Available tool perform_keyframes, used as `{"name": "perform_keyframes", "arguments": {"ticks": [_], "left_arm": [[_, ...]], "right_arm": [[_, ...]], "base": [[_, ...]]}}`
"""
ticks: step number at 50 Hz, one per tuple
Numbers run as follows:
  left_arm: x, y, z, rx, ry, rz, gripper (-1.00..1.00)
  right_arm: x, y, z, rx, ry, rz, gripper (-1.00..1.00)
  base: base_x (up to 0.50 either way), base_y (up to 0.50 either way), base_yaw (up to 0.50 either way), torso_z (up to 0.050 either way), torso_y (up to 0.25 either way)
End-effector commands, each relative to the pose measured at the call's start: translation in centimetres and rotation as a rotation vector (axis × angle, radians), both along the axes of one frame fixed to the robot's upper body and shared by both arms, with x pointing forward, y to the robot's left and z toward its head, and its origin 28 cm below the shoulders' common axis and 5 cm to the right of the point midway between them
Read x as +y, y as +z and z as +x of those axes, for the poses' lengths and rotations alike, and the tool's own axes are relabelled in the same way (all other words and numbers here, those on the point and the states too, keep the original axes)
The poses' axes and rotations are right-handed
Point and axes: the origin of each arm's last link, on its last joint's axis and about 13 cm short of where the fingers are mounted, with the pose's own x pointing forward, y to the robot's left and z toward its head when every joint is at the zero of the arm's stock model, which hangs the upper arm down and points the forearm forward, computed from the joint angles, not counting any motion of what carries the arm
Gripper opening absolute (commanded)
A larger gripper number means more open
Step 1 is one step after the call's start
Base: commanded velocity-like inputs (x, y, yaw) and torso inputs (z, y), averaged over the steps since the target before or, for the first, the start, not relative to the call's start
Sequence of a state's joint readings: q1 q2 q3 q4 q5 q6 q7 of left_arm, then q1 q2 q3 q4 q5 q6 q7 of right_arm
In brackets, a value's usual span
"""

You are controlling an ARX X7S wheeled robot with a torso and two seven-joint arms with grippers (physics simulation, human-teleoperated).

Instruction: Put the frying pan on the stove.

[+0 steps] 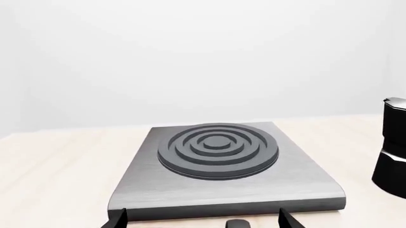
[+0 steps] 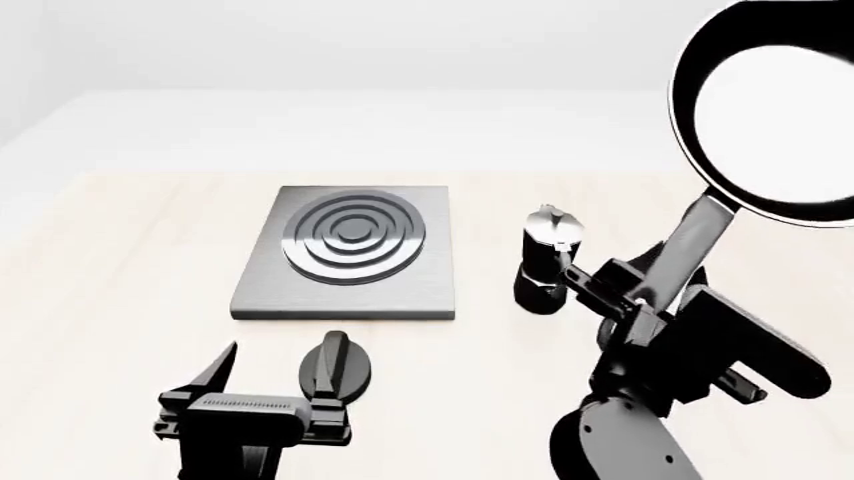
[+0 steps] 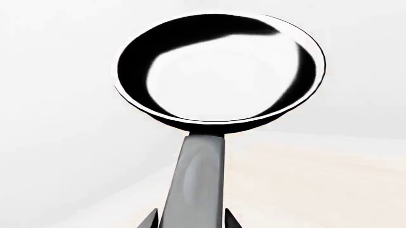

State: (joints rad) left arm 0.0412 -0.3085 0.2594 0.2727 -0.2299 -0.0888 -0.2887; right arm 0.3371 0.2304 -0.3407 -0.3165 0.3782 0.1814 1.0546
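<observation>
The frying pan is held up in the air at the right, tilted so its shiny inside faces the head camera. My right gripper is shut on the pan's long handle, and its two fingers flank the handle in the right wrist view. The stove, a grey slab with dark rings, lies flat on the table left of centre. My left gripper stands open just in front of the stove, with nothing held between its fingers.
A black-and-silver moka pot stands right of the stove, between it and my right arm; its edge shows in the left wrist view. A small black round knob lies on the light wooden table by my left gripper.
</observation>
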Motion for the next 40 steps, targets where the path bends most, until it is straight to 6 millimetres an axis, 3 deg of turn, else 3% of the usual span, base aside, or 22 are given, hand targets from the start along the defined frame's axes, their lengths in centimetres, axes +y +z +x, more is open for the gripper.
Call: {"name": "perform_keyframes", "arguments": {"ticks": [1,40], "left_arm": [[0.0,0.0,0.0,0.000,0.000,-0.001,1.00],[0.0,-0.1,0.0,0.000,0.003,-0.003,1.00]], "right_arm": [[0.6,1.2,-0.4,-0.109,0.152,-0.088,-1.00],[2.5,2.2,0.1,-0.075,0.650,-0.389,-1.00]], "base": [[0.00,0.00,0.00,0.000,0.000],[0.00,0.00,0.00,0.001,0.002]]}}
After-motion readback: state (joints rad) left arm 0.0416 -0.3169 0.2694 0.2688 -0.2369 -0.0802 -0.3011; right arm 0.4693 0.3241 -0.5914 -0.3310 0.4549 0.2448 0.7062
